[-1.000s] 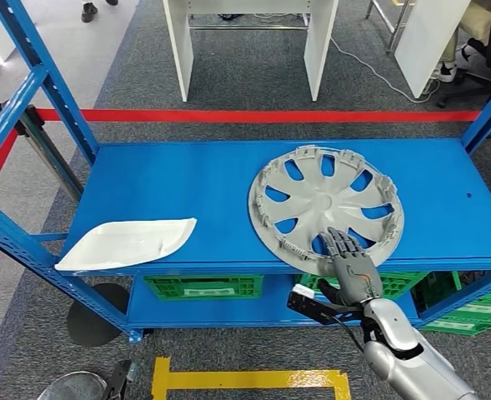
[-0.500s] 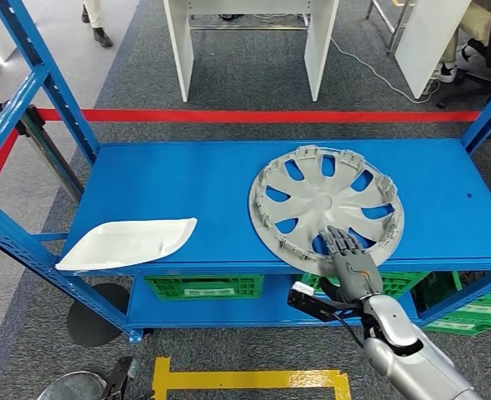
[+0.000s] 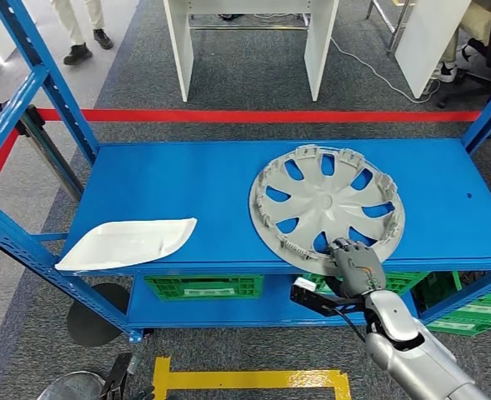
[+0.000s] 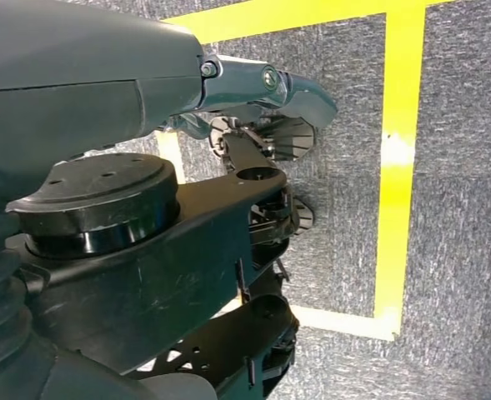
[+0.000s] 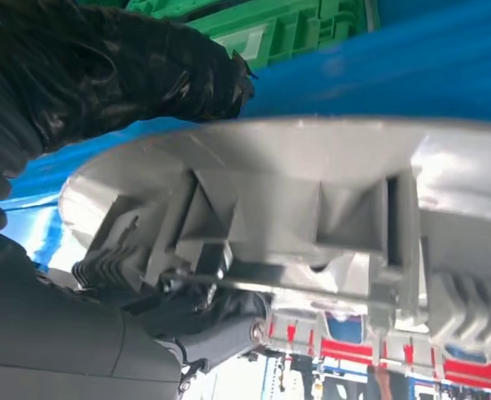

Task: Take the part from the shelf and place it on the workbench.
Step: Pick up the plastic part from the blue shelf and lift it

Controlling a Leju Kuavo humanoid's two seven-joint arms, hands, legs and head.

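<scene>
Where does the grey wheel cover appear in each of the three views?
Head view: wheel cover lies flat on the blue shelf, right of centre, with the right hand at its near rim.
Left wrist view: not in it; floor with yellow tape.
Right wrist view: its ribbed rim spans the picture, close up.
Shared landmark: the blue shelf and green crates beneath it.

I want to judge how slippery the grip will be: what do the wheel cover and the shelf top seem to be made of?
The wheel cover looks like moulded plastic with a matt silver-grey finish; thin ribs and clips along its rim suggest moulding. The shelf top looks like sheet metal in smooth, slightly glossy blue paint. The right hand grips the cover's near rim.
</scene>
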